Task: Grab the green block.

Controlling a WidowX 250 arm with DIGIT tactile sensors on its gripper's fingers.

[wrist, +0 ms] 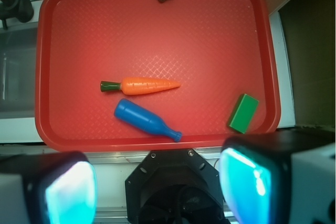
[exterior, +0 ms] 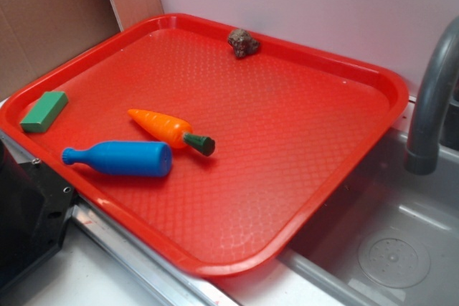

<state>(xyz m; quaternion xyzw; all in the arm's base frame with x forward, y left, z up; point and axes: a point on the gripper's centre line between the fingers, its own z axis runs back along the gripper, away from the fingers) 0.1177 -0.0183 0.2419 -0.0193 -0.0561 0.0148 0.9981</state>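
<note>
The green block (exterior: 44, 111) is a small flat brick lying in the tray's left corner, close to the rim. In the wrist view the green block (wrist: 243, 113) shows at the lower right of the tray, just above my right finger (wrist: 252, 184). My gripper (wrist: 157, 187) is open, its two cyan-padded fingers far apart with nothing between them. It hovers high above the robot's black base (wrist: 173, 190), short of the tray's near rim. The exterior view does not show the gripper.
The red tray (exterior: 287, 177) also holds an orange carrot (exterior: 163, 127) with a dark green stem, a blue bottle (exterior: 122, 158) lying on its side, and a brown lump (exterior: 243, 42) at the far rim. A grey faucet (exterior: 430, 105) and sink stand to the right.
</note>
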